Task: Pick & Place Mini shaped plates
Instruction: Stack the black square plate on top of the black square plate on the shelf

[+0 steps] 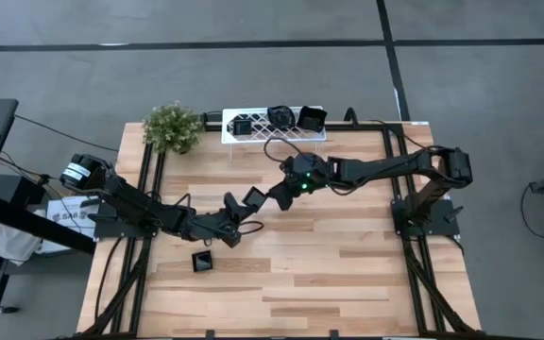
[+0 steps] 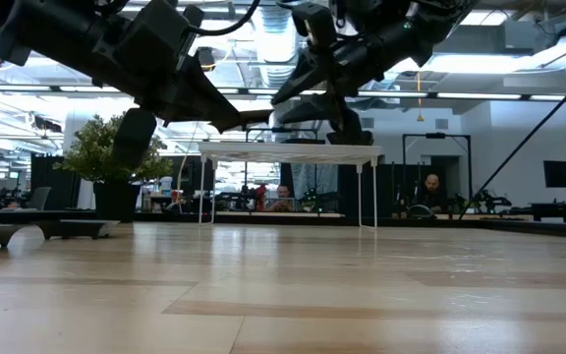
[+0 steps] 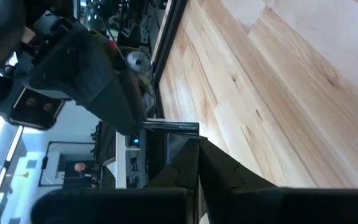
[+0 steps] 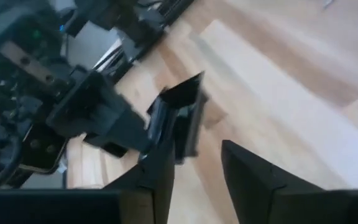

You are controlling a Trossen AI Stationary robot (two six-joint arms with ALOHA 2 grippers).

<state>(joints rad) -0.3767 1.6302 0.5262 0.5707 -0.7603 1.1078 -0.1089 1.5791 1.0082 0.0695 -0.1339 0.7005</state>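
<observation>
A small square glossy black plate is in the air over the table's middle, between my two grippers. My left gripper is shut on it, reaching in from the table's left. My right gripper comes from the right and is open, its fingers next to the plate; I cannot tell whether they touch it. Another black plate lies on the table nearer the front. Three black plates rest on the white lattice rack at the far edge. My left gripper pinches the plate's near edge between its two fingers, coming level from the table's left. The plate is held roughly flat beyond the fingertips, lifted well clear of the table.
A potted plant stands at the far left beside the rack. The rack stands on thin legs. Bare wood lies to the front and right. People sit in the room behind.
</observation>
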